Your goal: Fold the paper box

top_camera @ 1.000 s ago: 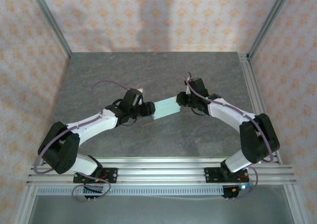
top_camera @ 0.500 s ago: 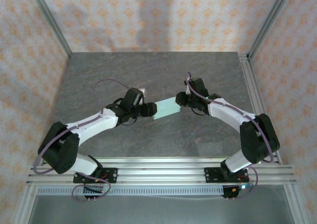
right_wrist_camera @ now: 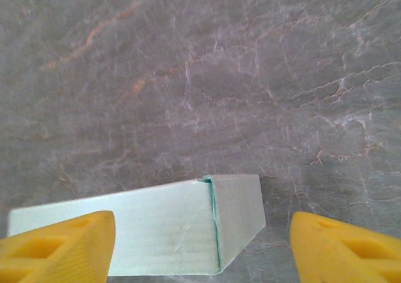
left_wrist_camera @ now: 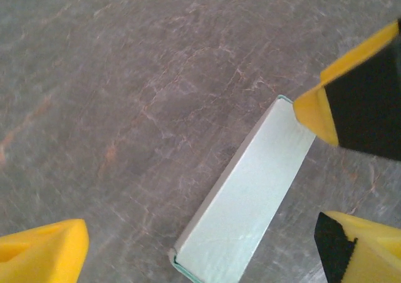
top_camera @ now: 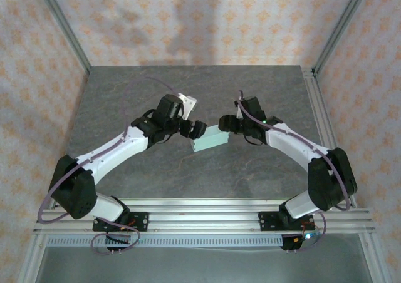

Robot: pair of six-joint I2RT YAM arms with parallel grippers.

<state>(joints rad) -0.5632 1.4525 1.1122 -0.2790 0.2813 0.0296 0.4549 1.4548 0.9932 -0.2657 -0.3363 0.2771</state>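
From where I stand, the left end effector (top_camera: 196, 130) has just changed most. A second ago it sat low at the left end of the pale mint-blue card box (top_camera: 210, 140), seemingly gripping it; now it has lifted and swung in over the box. In its own wrist view the yellow fingers (left_wrist_camera: 44, 252) stand wide apart and the box lies untouched below them, so it has let go.

The box has turned a little too. It was stretched flat between the two arms, and now it lies on the grey marbled stone-look worktop (top_camera: 263, 170), near the middle and between the arms, with its left end angled towards the near edge. It reads as a closed, flat rectangular block: in the right wrist view I can see a top face, a crisp fold line and an end panel, with no loose flap sticking out on that side. The left end I cannot judge.

The right end effector (top_camera: 223, 121) has shifted slightly left and hovers at the box's right end. Its fingers (right_wrist_camera: 59, 245) are spread, one over the long body and one off past the end, clamping nothing.

I'd say the folding looks essentially finished, with both arms releasing, unless that left end needs a last tuck
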